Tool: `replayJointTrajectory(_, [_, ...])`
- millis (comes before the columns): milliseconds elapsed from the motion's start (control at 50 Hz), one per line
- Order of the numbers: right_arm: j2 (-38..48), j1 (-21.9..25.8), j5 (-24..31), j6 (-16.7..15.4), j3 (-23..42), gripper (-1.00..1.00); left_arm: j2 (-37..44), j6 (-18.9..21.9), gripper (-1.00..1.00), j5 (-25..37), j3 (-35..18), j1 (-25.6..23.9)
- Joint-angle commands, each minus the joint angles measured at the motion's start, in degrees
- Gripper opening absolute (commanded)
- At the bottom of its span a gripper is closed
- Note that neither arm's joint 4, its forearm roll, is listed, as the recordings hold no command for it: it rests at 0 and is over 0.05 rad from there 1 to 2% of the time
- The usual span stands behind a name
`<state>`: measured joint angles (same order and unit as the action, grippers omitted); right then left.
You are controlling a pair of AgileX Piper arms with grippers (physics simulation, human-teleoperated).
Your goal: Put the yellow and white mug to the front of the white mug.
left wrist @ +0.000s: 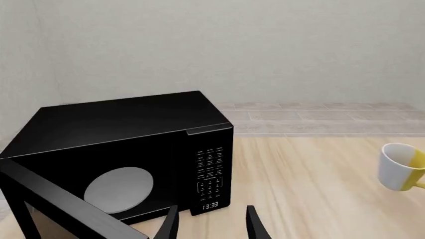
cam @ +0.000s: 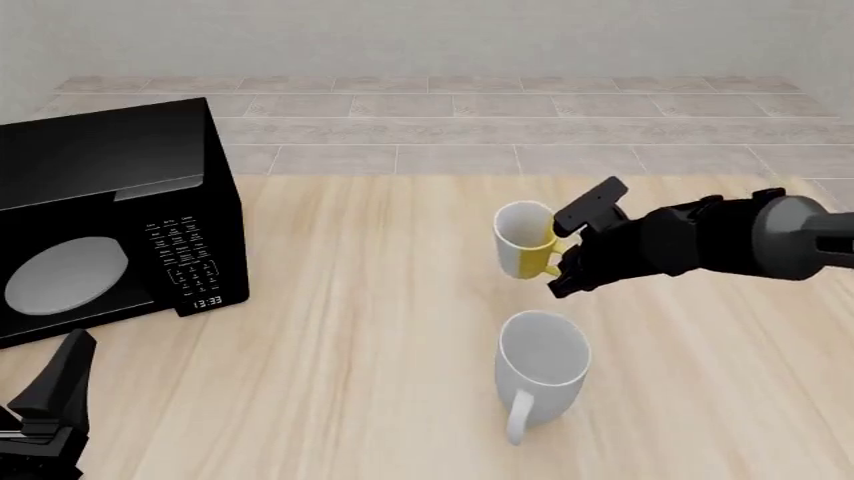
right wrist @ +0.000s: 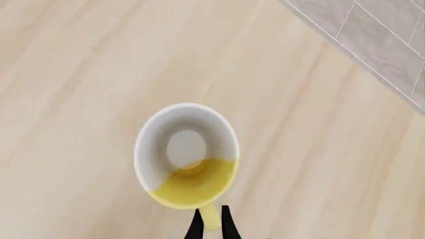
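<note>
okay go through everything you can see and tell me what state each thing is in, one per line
yellow and white mug: gripped by its handle, seemingly lifted off the table
white mug: upright on the table, untouched, handle toward the camera
microwave: door swung open, clock lit
right gripper: shut on the yellow and white mug's handle
left gripper: open, holding nothing

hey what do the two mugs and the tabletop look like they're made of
Yellow and white mug: probably glazed ceramic, given its thick rim and smooth two-tone surface. White mug: looks like the same ceramic, plain white with a soft sheen. Table: pale wood or wood-look laminate, with visible grain streaks and a matte finish. It's a render, so these are guesses.
</note>
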<state>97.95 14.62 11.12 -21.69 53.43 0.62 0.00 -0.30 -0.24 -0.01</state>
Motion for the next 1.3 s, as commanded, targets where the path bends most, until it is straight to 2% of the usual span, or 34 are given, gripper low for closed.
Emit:
replayJointTrajectory(20, [1.7, -1.6, -1.3, 0.2, -0.4, -1.0, 0.0, 0.0, 1.0, 0.0, 0.0, 0.0])
replayJointTrajectory(340, [4.1, -2.2, -2.5, 0.9, -1.0, -1.0, 0.0, 0.0, 1.0, 0.0, 0.0, 0.0])
replayJointTrajectory(1040, [4.8, -2.1, -1.4, 1.3, -1.3, -1.0, 0.0, 0.0, 1.0, 0.0, 0.0, 0.0])
replayJointTrajectory(1060, [4.8, -2.1, -1.3, 1.3, -1.2, 1.0, 0.0, 0.0, 1.0, 0.0, 0.0, 0.0])
replayJointTrajectory(1300, [1.9, -1.8, 0.4, 1.0, -0.7, 1.0, 0.0, 0.0, 1.0, 0.0, 0.0, 0.0])
